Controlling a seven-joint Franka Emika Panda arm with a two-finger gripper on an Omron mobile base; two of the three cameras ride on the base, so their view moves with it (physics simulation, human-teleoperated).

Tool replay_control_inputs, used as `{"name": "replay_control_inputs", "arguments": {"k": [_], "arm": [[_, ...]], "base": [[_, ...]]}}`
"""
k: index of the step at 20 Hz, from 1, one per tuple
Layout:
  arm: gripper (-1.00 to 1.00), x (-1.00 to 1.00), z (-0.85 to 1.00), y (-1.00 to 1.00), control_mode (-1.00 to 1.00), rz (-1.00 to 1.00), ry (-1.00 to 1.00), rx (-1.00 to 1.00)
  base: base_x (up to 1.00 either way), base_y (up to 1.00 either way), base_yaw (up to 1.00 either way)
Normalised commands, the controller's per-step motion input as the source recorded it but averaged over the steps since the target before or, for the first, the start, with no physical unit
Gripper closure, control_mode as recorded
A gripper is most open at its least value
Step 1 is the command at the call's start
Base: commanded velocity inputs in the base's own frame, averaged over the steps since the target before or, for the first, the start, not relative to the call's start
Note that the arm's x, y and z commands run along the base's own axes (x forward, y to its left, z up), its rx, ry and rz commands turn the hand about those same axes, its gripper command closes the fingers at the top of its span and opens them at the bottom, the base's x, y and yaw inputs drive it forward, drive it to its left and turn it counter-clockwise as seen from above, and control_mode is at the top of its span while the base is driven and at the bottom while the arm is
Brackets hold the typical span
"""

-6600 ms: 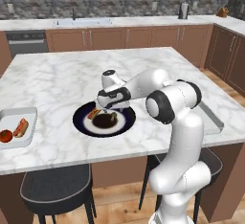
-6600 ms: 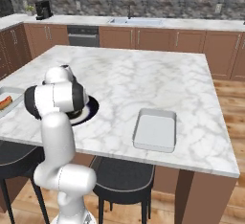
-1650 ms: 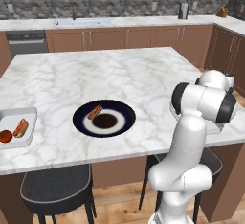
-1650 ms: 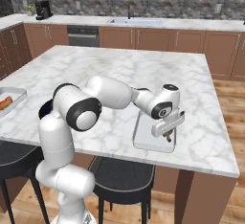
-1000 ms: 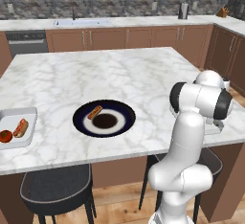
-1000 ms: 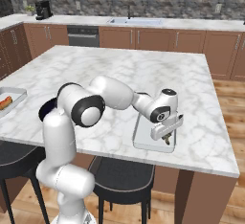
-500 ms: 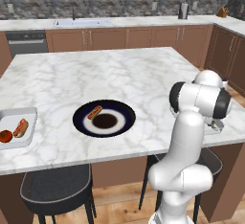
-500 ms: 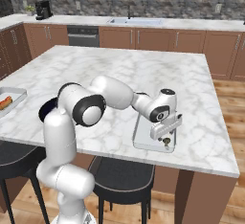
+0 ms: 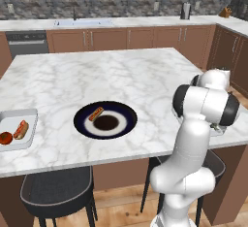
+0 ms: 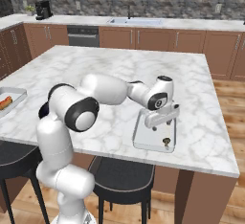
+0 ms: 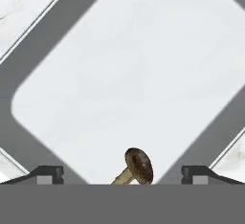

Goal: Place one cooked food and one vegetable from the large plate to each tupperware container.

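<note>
The island top (image 9: 126, 75) is mostly bare marble, open to a gripper across its whole far half. Obstacles sit along the near edge: a tray (image 9: 14, 119) at the far left with a sausage (image 9: 21, 129) and a tomato (image 9: 6, 137), the plate (image 9: 105, 120) near the middle with one sausage (image 9: 96, 113), and the right tray (image 10: 156, 131), where a mushroom (image 11: 136, 166) lies by its near rim, between the spread fingertips (image 11: 48, 174). The gripper (image 10: 161, 118) hangs just above that tray.

We reach our arm (image 10: 112, 90) far out to the right, gripper (image 10: 161, 128) pointing down, its jaws spread wide and holding nothing.
</note>
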Motion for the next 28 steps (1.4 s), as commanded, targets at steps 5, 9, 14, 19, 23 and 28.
{"name": "replay_control_inputs", "arguments": {"k": [5,9,14,19,23,28], "arm": [[-1.00,-0.03,0.91,0.83,-1.00,-0.44,-0.10,0.09],[-1.00,-0.12,0.65,0.77,-1.00,-0.55,-0.15,0.07],[-1.00,-0.01,0.46,0.65,-1.00,-0.58,-0.05,0.15],[-1.00,-0.01,0.21,0.88,-1.00,-0.52,0.02,0.04],[-1.00,-0.05,0.06,0.96,-1.00,-0.44,0.07,-0.07],[-1.00,-0.15,-0.01,1.00,-1.00,-0.33,0.00,-0.13]], "base": [[0.00,0.00,0.00],[0.00,0.00,0.00],[0.00,0.00,0.00],[0.00,0.00,0.00],[0.00,0.00,0.00],[0.00,0.00,0.00]]}}
